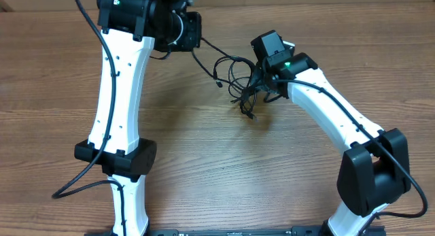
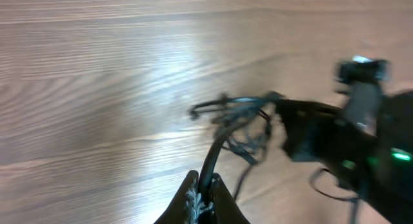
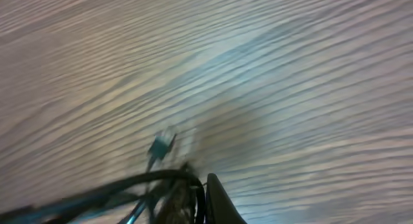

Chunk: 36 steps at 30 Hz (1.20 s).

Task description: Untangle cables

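The cables [image 1: 239, 83] sit in a knot at the upper middle of the overhead view, the left gripper [image 2: 201, 190] is pinched shut on one strand and the right gripper [image 3: 197, 199] is clamped on the knot, so they should pull apart slowly and gently.

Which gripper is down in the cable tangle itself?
The right gripper, shut in the thick of the cables. The left gripper stands apart from the tangle, shut on a single strand that runs across to it.
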Tool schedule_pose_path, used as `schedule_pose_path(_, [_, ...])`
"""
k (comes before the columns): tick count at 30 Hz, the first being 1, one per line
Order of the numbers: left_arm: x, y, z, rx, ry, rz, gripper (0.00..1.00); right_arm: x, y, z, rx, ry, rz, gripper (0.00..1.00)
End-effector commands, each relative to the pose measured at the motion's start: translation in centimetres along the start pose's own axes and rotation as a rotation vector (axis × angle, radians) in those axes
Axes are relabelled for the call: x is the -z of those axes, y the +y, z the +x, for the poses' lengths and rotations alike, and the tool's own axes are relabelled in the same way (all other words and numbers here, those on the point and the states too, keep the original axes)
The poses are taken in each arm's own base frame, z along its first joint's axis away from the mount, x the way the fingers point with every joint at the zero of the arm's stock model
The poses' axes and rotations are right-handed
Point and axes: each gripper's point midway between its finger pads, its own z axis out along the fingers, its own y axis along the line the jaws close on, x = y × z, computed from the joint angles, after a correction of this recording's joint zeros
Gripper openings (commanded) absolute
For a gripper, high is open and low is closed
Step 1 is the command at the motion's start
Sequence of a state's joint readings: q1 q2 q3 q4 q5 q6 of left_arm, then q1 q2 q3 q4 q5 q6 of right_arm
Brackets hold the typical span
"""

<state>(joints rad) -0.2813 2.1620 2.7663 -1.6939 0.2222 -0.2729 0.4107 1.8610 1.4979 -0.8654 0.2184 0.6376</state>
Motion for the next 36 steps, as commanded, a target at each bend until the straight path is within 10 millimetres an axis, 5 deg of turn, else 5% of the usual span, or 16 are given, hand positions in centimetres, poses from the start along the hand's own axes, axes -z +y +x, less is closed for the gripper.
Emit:
schedule_pose_path(1, [2.2, 4.2, -1.6, 0.075, -0.109, -0.181, 0.04, -0.5, -4.8, -2.1, -0.1, -0.054, 0.149, 0.04])
schedule_pose_path(6, [3.3, 8.1, -2.5, 0.147, -0.168, -0.352, 0.04, -0.7, -7.0, -2.5, -0.188, -0.032, 0.18, 0.04])
schedule_pose_path(11, [4.0, 10.1, -2.8, 0.203, -0.185, -0.389, 0.04, -1.0, -6.7, -2.4, -0.212, 0.008, 0.125, 0.04])
schedule_pose_path(18, [3.0, 7.5, -2.3, 0.161, -0.131, -0.227, 0.1, -1.0, -2.3, -1.8, -0.121, 0.091, -0.105, 0.04])
schedule_pose_path(20, [1.9, 5.8, -2.0, 0.121, -0.087, -0.139, 0.27, -0.9, -1.9, -1.8, -0.122, 0.095, -0.132, 0.17])
schedule_pose_path(22, [0.7, 5.0, -1.8, 0.113, -0.054, -0.104, 0.36, -0.9, -2.0, -2.0, -0.126, 0.092, -0.133, 0.49])
schedule_pose_path(25, [-3.1, 3.3, -1.0, 0.071, 0.044, -0.038, 0.53, -1.0, -2.3, -1.9, -0.13, 0.102, -0.125, 0.73])
schedule_pose_path(29, [-10.3, -1.7, 1.9, -0.053, 0.256, 0.164, 0.82, -1.0, -3.3, -1.2, -0.135, 0.135, -0.097, 0.95])
schedule_pose_path(36, [-19.9, -3.6, 7.2, -0.091, 0.49, 0.146, 0.84, -1.2, -8.3, -1.3, -0.231, 0.202, -0.011, 1.0])
